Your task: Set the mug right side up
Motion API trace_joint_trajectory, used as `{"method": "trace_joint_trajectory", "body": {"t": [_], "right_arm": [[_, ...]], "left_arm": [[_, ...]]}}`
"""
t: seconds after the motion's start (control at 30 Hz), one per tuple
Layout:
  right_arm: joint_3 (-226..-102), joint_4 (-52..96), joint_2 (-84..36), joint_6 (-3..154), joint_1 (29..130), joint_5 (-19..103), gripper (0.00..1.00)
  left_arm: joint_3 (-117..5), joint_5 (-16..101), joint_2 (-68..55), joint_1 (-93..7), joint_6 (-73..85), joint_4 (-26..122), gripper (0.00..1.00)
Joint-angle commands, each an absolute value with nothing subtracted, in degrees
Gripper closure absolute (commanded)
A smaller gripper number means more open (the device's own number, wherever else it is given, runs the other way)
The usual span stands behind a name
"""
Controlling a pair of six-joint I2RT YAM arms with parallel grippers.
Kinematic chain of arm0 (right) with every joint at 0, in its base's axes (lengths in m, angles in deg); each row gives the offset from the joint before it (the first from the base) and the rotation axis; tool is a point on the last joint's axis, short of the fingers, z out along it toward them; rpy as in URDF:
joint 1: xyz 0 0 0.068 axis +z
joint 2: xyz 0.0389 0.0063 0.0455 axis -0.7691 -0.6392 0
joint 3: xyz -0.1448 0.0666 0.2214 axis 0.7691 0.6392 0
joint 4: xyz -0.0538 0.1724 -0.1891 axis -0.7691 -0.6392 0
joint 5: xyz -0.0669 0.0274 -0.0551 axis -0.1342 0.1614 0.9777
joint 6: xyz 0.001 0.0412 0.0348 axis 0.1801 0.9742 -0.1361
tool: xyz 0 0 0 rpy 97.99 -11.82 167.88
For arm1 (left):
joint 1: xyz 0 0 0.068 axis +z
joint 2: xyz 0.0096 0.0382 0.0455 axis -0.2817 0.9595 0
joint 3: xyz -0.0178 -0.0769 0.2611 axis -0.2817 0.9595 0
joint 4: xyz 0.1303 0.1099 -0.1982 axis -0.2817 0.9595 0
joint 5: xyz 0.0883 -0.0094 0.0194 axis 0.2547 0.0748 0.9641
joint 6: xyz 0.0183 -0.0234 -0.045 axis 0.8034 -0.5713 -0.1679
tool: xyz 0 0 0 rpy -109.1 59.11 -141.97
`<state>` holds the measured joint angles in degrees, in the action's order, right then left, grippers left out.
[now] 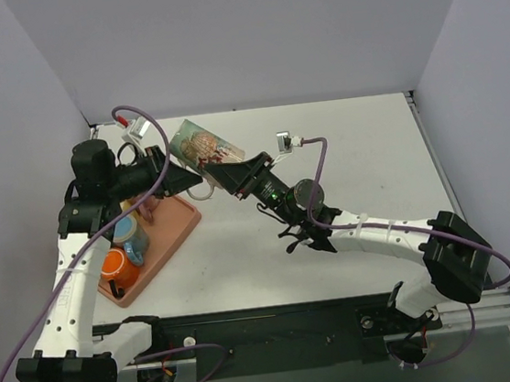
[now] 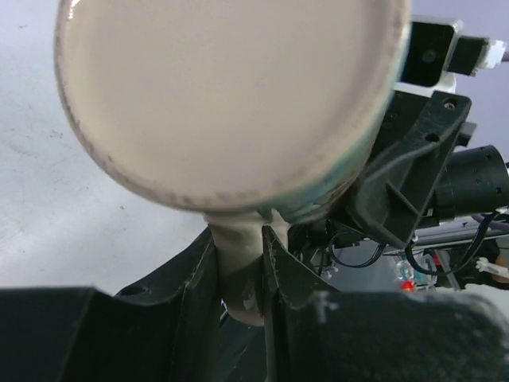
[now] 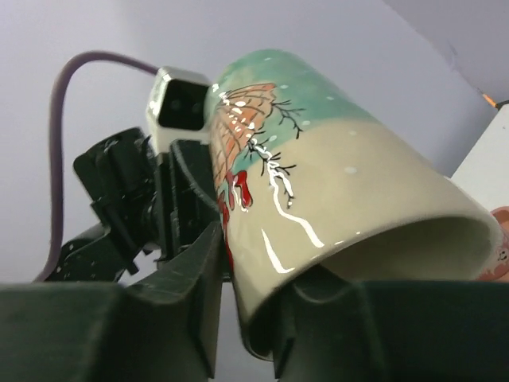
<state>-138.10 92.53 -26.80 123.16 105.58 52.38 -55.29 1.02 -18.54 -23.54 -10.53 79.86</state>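
Note:
The mug [image 1: 202, 148] is teal and cream with a painted picture. It hangs tilted above the table's back left, held by both arms. My left gripper [image 1: 182, 175] is shut on its cream handle [image 2: 238, 259], with the mug's flat base [image 2: 231, 95] filling the left wrist view. My right gripper [image 1: 234, 171] is shut on the mug's rim. In the right wrist view one finger [image 3: 199, 270] lies on the outer wall and the other [image 3: 322, 306] sits inside the opening of the mug [image 3: 342, 183]. The opening faces the right gripper.
A salmon tray [image 1: 175, 230] lies at the left under the left arm. It holds an orange mug [image 1: 116, 265], a blue cup [image 1: 128, 235] and other small things. White walls close the table on the left, back and right.

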Motion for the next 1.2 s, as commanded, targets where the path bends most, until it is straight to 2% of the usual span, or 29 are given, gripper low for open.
{"method": "trace_joint_trajectory", "body": {"t": [0.0, 0.03, 0.1, 0.17, 0.2, 0.23, 0.3, 0.5, 0.67, 0.77, 0.97, 1.07, 1.17], "right_arm": [[-139.8, 103.2, -24.1, 119.5, 106.3, 50.6, 0.89], [-139.4, 103.2, -23.4, 119.2, 106.3, 51.2, 0.96], [-138.7, 101.3, -22.0, 117.1, 106.3, 51.5, 1.0], [-138.4, 96.4, -20.3, 114.2, 106.3, 52.1, 1.0], [-138.5, 91.3, -19.5, 111.3, 106.3, 53.2, 1.0], [-138.9, 88.5, -17.9, 109.6, 106.3, 54.2, 1.0], [-139.3, 79.1, -15.9, 104.9, 106.2, 56.5, 1.0], [-141.0, 54.3, -11.5, 95.9, 104.2, 62.3, 1.0], [-156.4, 9.0, -14.8, 83.1, 98.1, 67.3, 1.0], [-163.0, -8.6, -17.9, 78.8, 93.2, 69.8, 1.0], [-163.0, -17.8, -24.4, 75.7, 78.2, 62.7, 1.0], [-161.9, -18.5, -27.4, 73.4, 73.3, 63.5, 1.0], [-161.6, -18.3, -30.3, 71.1, 67.8, 58.1, 1.0]], "left_arm": [[-54.6, -3.4, -19.9, -24.3, -10.9, 71.6, 1.0], [-54.5, -3.3, -19.8, -24.3, -10.9, 71.7, 1.0], [-54.5, -2.9, -19.5, -24.3, -10.0, 72.6, 1.0], [-54.7, -1.1, -19.4, -24.4, -8.0, 74.5, 0.84], [-54.7, 1.3, -19.4, -24.4, -6.2, 75.1, 0.63], [-54.7, 2.9, -19.6, -24.3, -3.8, 76.6, 0.49], [-54.8, 7.9, -19.6, -24.4, 0.3, 79.2, 0.41], [-54.8, 22.8, -19.4, -24.3, 10.2, 85.9, 0.4], [-59.0, 30.4, -16.5, -24.5, 18.7, 95.2, 0.4], [-58.0, 34.8, -16.3, -24.6, 23.2, 96.7, 0.39], [-56.8, 41.4, -14.4, -24.7, 28.5, 98.9, 0.32], [-55.6, 43.7, -14.3, -24.7, 30.5, 99.0, 0.32], [-54.4, 43.9, -14.7, -24.8, 31.6, 99.0, 0.32]]}}
